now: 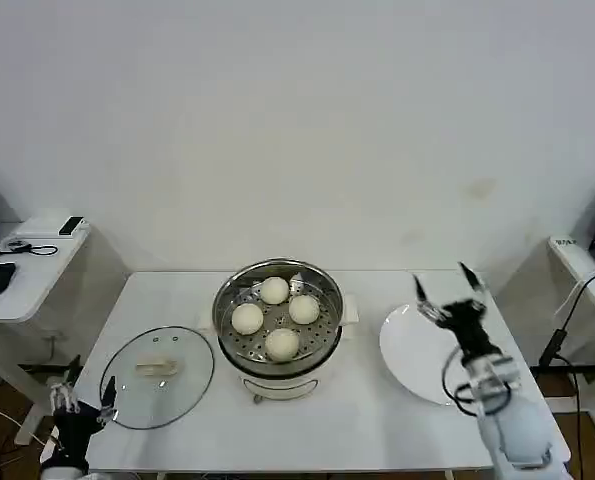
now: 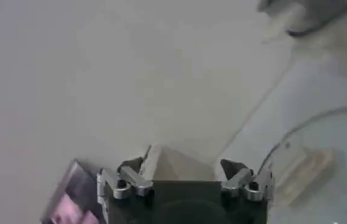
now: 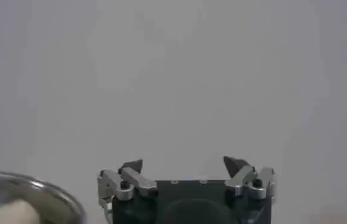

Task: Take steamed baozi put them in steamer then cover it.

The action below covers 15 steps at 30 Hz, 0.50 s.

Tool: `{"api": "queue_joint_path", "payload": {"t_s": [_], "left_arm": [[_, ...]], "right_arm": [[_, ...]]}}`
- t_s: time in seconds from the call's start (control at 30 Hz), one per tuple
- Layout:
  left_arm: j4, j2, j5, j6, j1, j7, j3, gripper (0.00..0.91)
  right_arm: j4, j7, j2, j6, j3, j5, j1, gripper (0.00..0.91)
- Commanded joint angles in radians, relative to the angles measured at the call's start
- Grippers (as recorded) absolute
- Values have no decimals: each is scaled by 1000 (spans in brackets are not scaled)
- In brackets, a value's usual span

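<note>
Steel steamer (image 1: 277, 330), four creamy smooth baozi (image 1: 275, 290) inside, glass cover (image 1: 157, 377) beside

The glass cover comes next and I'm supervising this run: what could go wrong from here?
The cover lies flat on the table at its left edge, beside the left gripper; a poor grip on its bar handle could let it slip. Lowered off-centre, it might catch the steamer rim or press the four baozi.

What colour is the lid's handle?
Whitish cream, a bar at the centre of the glass lid; clearest in the head view.
</note>
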<state>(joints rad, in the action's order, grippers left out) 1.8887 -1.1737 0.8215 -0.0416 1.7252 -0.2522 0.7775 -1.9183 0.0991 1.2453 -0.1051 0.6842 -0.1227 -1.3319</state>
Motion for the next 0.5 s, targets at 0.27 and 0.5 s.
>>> {"api": "queue_joint_path", "payload": {"t_s": [0.27, 0.5], "left_arm": [[-327, 70, 460, -53, -191, -57, -131, 907], [-336, 84, 460, -47, -248, -50, -166, 907]], "right_arm": [[3, -60, 95, -14, 238, -32, -180, 907], [-11, -61, 101, -18, 249, -33, -208, 907]]}}
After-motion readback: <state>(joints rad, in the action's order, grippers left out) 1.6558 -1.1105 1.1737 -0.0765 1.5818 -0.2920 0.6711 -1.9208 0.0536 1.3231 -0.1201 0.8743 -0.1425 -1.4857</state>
